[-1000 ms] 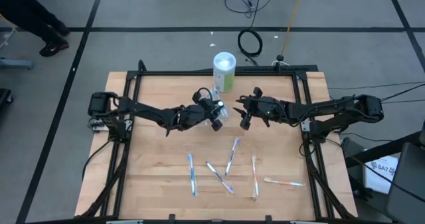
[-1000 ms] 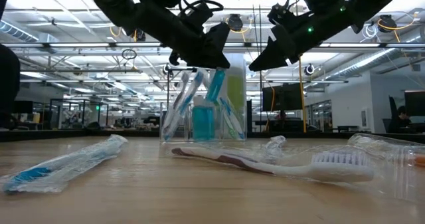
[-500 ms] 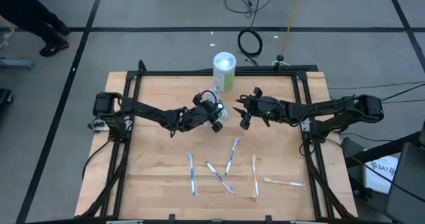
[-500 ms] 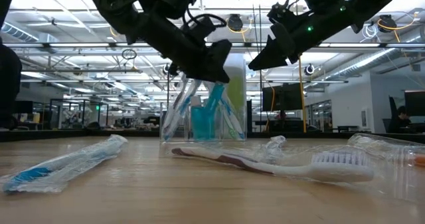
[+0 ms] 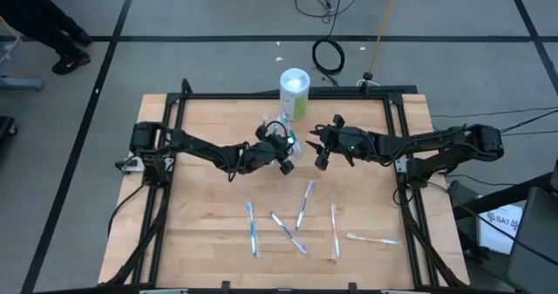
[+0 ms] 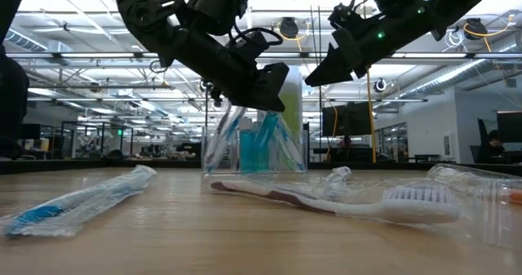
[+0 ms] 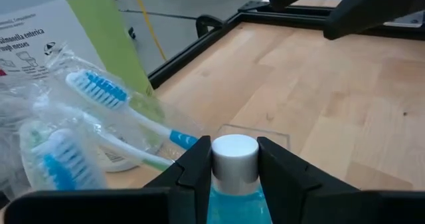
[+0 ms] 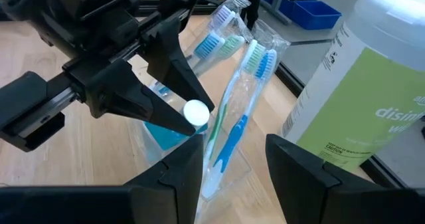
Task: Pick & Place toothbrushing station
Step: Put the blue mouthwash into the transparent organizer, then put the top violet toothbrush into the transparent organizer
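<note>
A small clear plastic cup (image 5: 294,143) stands on the wooden table in front of the white-and-green canister (image 5: 295,91). Several wrapped toothbrushes (image 8: 234,104) stand tilted in it. My left gripper (image 5: 284,158) is right above the cup, shut on a small blue tube (image 6: 263,143) with a white cap. My right gripper (image 5: 320,160) hovers open and empty just right of the cup, above the table (image 6: 326,71). Several more wrapped toothbrushes (image 5: 304,203) lie flat on the table nearer the front. My left gripper pinches the tube's white cap (image 7: 234,155) between its two fingertips. The fingers (image 8: 174,98) come slanting down from the table's left. The tube hangs roughly upright below the cap, its blue body (image 8: 162,132) inside the cup among the toothbrushes.
The canister stands at the table's far edge behind the cup. Loose wrapped toothbrushes (image 6: 77,200) (image 6: 342,201) are spread over the near half of the table. A black frame (image 5: 166,128) runs round the table. A person's legs (image 5: 44,23) show at the far left.
My left gripper, shut on the blue tube, has gone down and a little toward the table's right, to the cup. The tube has sunk lower among the toothbrushes in the cup. My right gripper has kept still.
</note>
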Robot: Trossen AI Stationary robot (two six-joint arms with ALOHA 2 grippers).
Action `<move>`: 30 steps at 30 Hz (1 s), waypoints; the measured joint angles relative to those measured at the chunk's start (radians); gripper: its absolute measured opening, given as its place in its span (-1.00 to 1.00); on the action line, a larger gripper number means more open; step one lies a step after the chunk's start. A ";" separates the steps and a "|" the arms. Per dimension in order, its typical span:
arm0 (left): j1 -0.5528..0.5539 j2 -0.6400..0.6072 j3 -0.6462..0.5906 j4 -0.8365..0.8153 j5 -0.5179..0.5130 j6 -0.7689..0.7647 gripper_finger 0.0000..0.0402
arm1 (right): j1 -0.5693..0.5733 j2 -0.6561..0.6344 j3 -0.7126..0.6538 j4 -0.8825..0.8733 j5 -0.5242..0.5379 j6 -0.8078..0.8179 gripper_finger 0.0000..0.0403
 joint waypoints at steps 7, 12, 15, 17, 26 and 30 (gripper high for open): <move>0.001 0.000 0.000 -0.030 0.000 -0.036 -0.30 | 0.000 0.000 0.000 0.000 0.000 -0.002 -0.23; 0.001 0.000 0.000 -0.052 0.000 -0.037 -0.28 | 0.000 0.000 0.000 0.000 0.000 -0.002 -0.23; 0.001 0.000 0.000 -0.051 0.001 -0.034 -0.30 | 0.000 0.000 0.000 0.000 0.000 -0.002 -0.23; 0.001 0.000 0.000 -0.052 0.001 -0.030 -0.30 | 0.000 0.000 0.000 0.000 0.000 -0.002 -0.23; -0.005 -0.032 0.000 -0.060 0.004 -0.029 -0.30 | 0.000 0.000 0.000 -0.001 -0.001 -0.002 -0.23; -0.015 -0.125 0.000 -0.132 0.012 -0.029 -0.30 | 0.000 0.000 0.000 -0.016 -0.046 -0.003 -0.23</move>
